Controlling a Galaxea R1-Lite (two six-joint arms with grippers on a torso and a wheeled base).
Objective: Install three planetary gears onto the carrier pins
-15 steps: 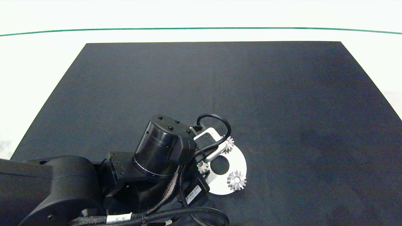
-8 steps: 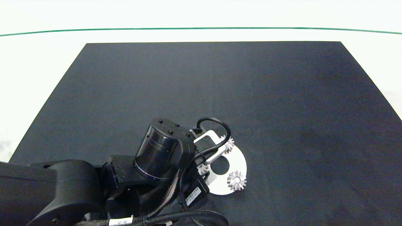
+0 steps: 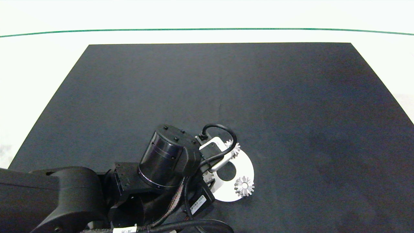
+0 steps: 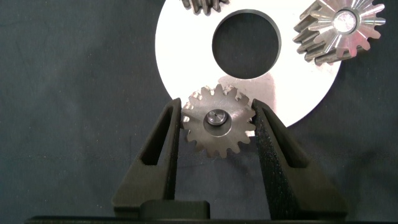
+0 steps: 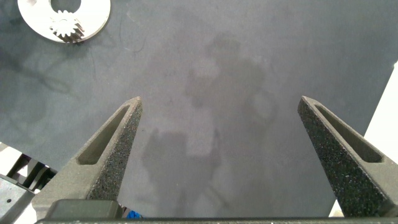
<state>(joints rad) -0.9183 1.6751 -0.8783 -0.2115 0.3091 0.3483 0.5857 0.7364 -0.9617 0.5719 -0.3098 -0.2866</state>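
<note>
Left wrist view shows my left hand (image 4: 216, 124) straddling one of the planetary gears (image 4: 219, 121), a finger (image 4: 166, 140) on each side of its teeth; whether they press it or only flank it I cannot tell. That gear sits on a carrier pin (image 4: 216, 117), whose end shows through the centre hole, at the edge of the white disc (image 4: 186, 56) nearest my wrist. A second gear (image 4: 337, 28) stands on the disc across the large centre hole (image 4: 246, 42), and the teeth of a third (image 4: 202, 5) show at the disc's far rim.

From the head view, my left arm (image 3: 97, 191) covers the left side of the white disc (image 3: 245, 168), with one gear (image 3: 244, 186) plain on the disc and another (image 3: 233, 147) half hidden by a cable. The disc lies on the black mat (image 3: 291, 113).

My right hand (image 5: 221, 162) hangs released, fingers wide apart, above bare mat well away from the disc (image 5: 93, 22)
</note>
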